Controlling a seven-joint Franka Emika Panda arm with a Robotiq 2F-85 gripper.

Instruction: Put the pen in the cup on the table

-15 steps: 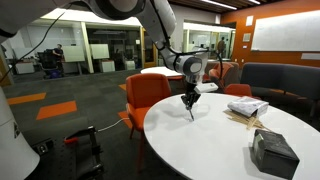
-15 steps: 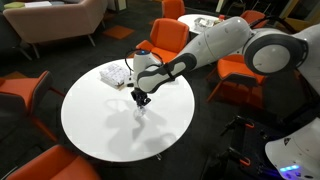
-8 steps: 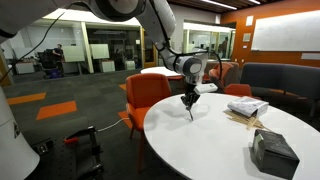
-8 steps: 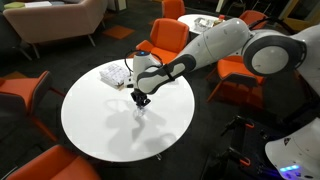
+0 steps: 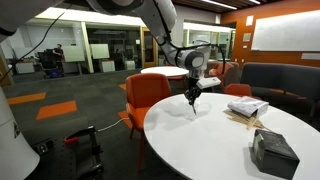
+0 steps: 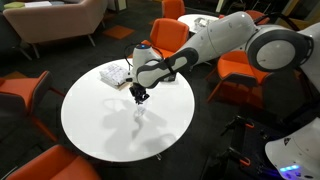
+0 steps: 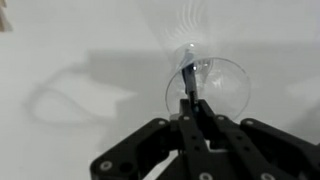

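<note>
Bright overhead lighting; table (image 6: pixel 90 125) glares white, wrist view soft.

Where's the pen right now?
In the wrist view, the pen is pinched in the hand, pointing down over the cup on the table.

Your round white surface (image 5: pixel 205 140) carries a dark box (image 5: pixel 273 151) and a white bundle (image 5: pixel 246 107) near its edge, and a clear cup (image 7: pixel 208 88) further in.

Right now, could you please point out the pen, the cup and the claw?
pen (image 7: pixel 187 82), wrist view, on its dark shaft.
cup (image 7: pixel 230 92), wrist view, on its clear wall.
claw (image 6: pixel 140 98), in an exterior view, midway between its fingertips, shut on the pen.
</note>
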